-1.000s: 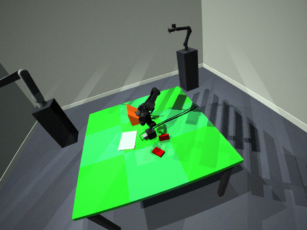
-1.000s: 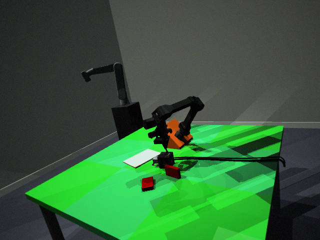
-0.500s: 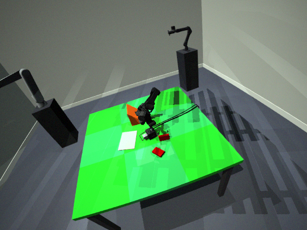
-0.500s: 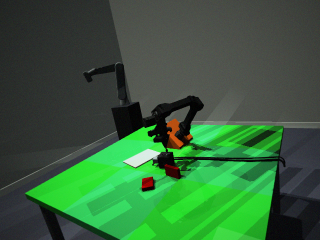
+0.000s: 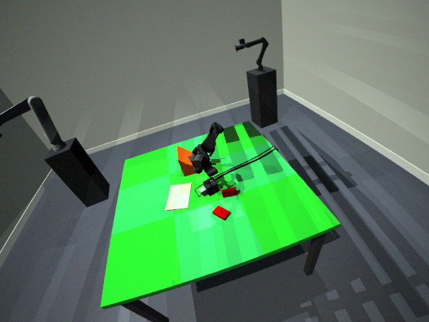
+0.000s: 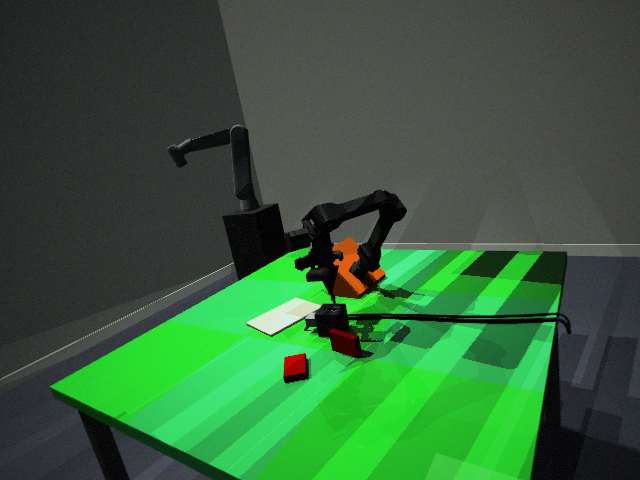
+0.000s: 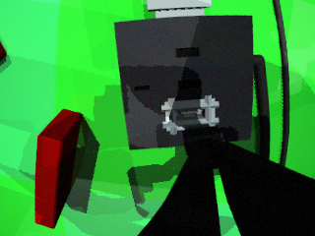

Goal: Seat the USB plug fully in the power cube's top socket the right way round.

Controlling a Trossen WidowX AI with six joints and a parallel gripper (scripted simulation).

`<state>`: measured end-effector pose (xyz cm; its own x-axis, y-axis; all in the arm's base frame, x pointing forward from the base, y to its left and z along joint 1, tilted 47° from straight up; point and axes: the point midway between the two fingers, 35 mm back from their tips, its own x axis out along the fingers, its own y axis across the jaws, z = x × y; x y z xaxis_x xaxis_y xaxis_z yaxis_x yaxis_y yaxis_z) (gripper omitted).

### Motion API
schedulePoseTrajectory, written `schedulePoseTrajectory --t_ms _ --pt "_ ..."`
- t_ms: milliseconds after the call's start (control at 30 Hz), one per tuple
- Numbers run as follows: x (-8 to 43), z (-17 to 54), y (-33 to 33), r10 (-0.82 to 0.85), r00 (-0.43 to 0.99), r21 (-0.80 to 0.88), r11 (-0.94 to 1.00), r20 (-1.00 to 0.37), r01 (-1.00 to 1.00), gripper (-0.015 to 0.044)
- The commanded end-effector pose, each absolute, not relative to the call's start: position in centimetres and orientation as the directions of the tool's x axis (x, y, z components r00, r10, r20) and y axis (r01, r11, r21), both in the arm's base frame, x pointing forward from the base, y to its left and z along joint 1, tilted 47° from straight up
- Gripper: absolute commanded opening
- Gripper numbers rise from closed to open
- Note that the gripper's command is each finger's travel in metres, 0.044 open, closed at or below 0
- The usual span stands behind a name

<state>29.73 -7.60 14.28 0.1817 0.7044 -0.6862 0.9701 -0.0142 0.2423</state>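
Note:
The power cube (image 5: pixel 212 188) (image 6: pixel 330 322) (image 7: pixel 153 49) is dark and stands on the green table (image 5: pixel 149 253) (image 6: pixel 170 377). Its top shows several dark slots and, near the edge by the fingers, a socket (image 7: pixel 189 115) with light grey corner pieces around its opening, which is uncovered in the wrist view. My gripper (image 6: pixel 333 300) (image 7: pixel 211 154) is shut on the black USB plug, close above the cube's top and beside the socket opening in the wrist view. The plug is dark against the fingers, so its outline, its height and which way round it faces cannot be told.
A red block (image 5: pixel 228 192) (image 6: pixel 344 343) (image 7: pixel 49 172) stands close beside the cube; another red block (image 5: pixel 221 212) (image 6: pixel 295 367) lies farther off. A pale flat panel (image 5: pixel 178 196) (image 6: pixel 281 317), an orange wedge (image 5: pixel 183 159) (image 6: pixel 347 281) and black cables (image 5: pixel 247 162) (image 6: pixel 439 317) also lie near.

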Motion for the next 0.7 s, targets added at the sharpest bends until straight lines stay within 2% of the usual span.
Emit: schedulePoseTrajectory --t_ms 0,233,667 --pt "29.7 14.5 -7.83 0.702 0.181 0.245 -0.009 -0.688 0.969 0.0" --pt "29.7 14.41 -7.73 0.704 0.181 0.286 0.032 -0.687 0.958 0.0" --pt "29.71 14.37 -7.69 0.704 0.182 0.493 0.267 -0.686 0.828 0.0"
